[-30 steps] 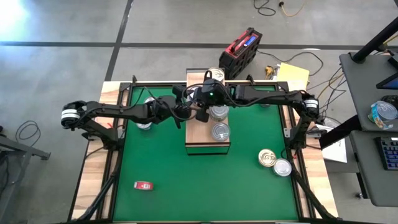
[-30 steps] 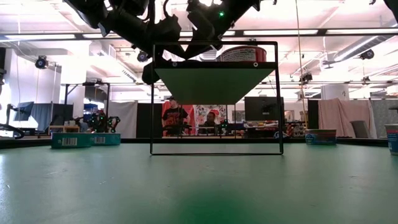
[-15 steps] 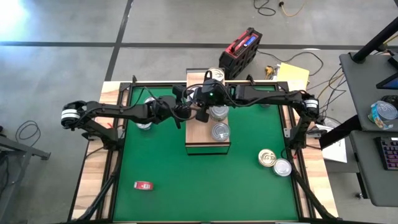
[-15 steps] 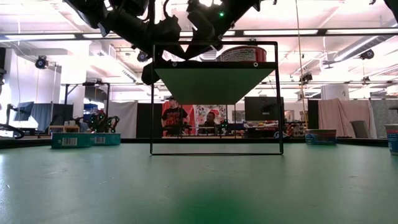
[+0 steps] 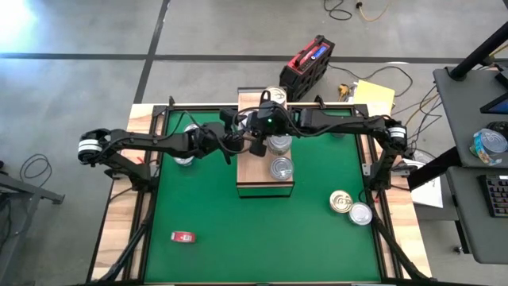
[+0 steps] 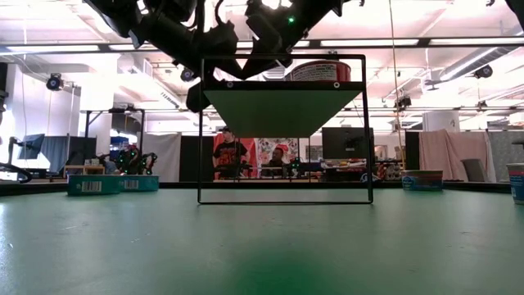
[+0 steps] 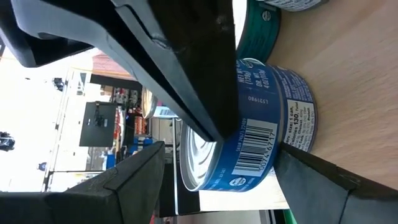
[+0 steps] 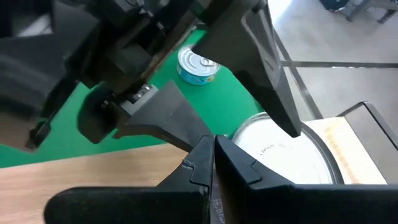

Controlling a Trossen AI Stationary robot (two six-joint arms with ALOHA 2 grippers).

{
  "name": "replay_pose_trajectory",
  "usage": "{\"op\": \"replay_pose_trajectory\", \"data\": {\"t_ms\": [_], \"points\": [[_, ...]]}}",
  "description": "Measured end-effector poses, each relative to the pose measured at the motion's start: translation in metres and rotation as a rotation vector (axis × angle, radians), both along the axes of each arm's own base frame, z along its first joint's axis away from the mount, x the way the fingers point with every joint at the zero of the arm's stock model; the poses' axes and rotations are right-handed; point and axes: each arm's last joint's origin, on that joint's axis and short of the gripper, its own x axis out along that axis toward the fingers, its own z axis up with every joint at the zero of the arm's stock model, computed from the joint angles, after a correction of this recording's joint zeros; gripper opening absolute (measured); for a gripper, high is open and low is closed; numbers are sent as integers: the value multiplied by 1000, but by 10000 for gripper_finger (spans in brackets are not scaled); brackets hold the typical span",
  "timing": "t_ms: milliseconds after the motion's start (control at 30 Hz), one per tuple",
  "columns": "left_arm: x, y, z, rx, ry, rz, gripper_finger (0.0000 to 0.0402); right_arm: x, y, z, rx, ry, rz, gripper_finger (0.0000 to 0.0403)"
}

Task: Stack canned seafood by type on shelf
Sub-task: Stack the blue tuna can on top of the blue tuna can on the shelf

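Presently: left tool [image 7: 249, 124] wide open, fingers either side of blue-labelled can [image 7: 261, 134] standing upright on shelf [image 5: 248, 168]; contact unclear, nothing lifted. Right tool [image 8: 211, 165] fully closed, empty, poised over shelf just beside left tool, above silver lid [image 8: 283, 155]. Two more silver-lidded cans [image 5: 282, 168] on shelf; gold-lidded can [image 5: 341, 200] and silver neighbour [image 5: 360, 214] on green surface [image 5: 238, 230], side by side. Risk: arms crowded, so collision likely; upright can may be knocked over.

The blue can [image 7: 267, 130] bears a barcode and "130" (the rest unreadable).
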Motion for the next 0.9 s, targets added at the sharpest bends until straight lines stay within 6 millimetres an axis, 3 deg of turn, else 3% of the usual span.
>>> {"op": "replay_pose_trajectory", "data": {"t_ms": [267,500,900], "points": [[1,0,3,10,-31,-5,277,3,2,1,37,-33,60,9],[1,0,3,9,-31,-6,277,8,-1,-10,39,-7,45,9],[1,0,3,9,-31,-5,277,7,-4,-11,-20,16,-35,9]]}}
